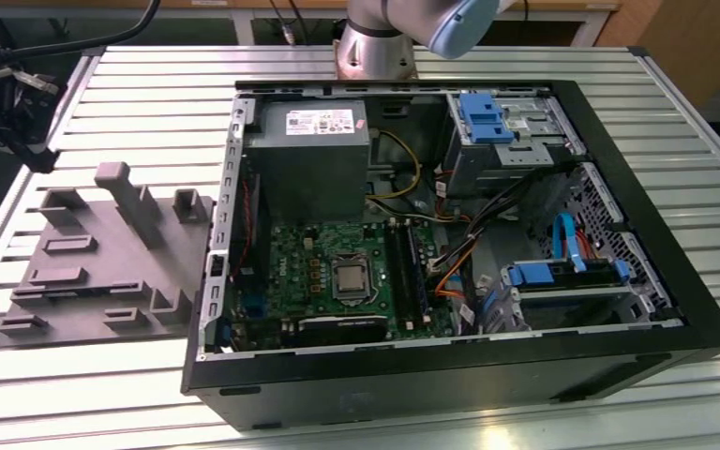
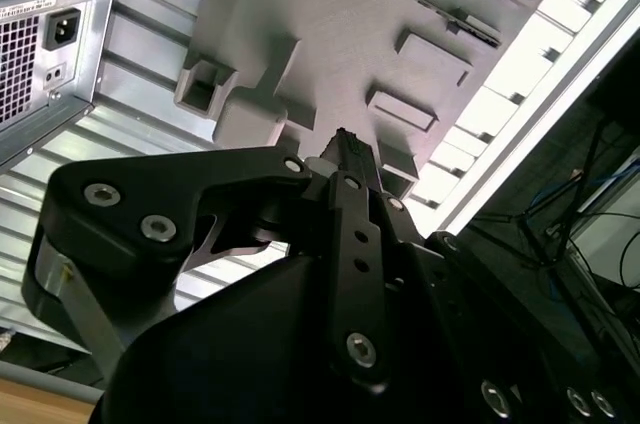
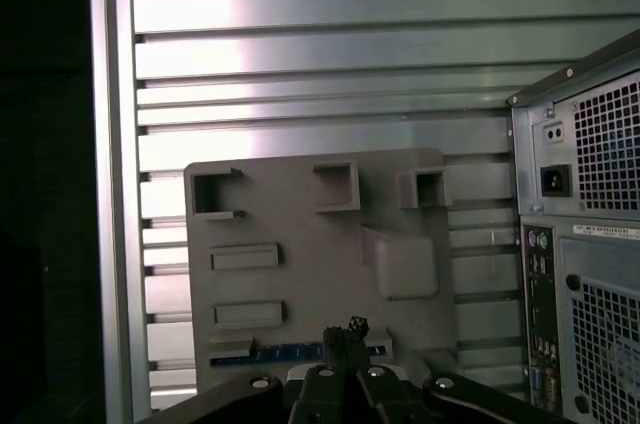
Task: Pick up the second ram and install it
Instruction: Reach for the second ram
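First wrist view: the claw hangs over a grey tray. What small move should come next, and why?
Probably ease the gripper down toward the second ram, seemingly the bluish strip in the grey tray. The gripper hangs high over the tray, off to one side of that strip, so a sideways shift and a long descent should reach it.

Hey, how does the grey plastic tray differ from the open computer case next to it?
The grey tray is one plain colour; the computer case is black, with a green board, cables and blue parts inside. The tray is smaller and lower; the case is larger and deeper. The tray bears upright posts; the case lies on its side, open. Both rest side by side on the slatted table.
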Robot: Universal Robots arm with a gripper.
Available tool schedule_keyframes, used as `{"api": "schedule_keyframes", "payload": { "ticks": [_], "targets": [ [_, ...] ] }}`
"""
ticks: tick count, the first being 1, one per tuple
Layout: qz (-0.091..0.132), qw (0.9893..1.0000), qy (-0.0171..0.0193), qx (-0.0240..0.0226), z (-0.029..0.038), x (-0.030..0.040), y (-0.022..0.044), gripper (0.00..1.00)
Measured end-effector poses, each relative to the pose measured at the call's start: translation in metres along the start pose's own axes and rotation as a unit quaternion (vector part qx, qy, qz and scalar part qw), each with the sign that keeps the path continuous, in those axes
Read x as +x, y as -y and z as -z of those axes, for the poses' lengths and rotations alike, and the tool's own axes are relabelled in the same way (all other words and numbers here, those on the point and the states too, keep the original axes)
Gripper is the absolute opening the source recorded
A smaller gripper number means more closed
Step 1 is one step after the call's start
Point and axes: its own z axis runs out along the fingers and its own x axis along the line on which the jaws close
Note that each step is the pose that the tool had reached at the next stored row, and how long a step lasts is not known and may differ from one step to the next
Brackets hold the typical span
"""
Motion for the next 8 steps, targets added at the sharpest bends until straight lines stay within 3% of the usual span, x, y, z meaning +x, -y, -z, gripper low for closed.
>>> {"api": "schedule_keyframes", "payload": {
  "ticks": [8],
  "targets": [
    [0.001, 1.0, 0.0, 0.0, -0.0029, -0.0005, 0.0081, 0.11]
  ]
}}
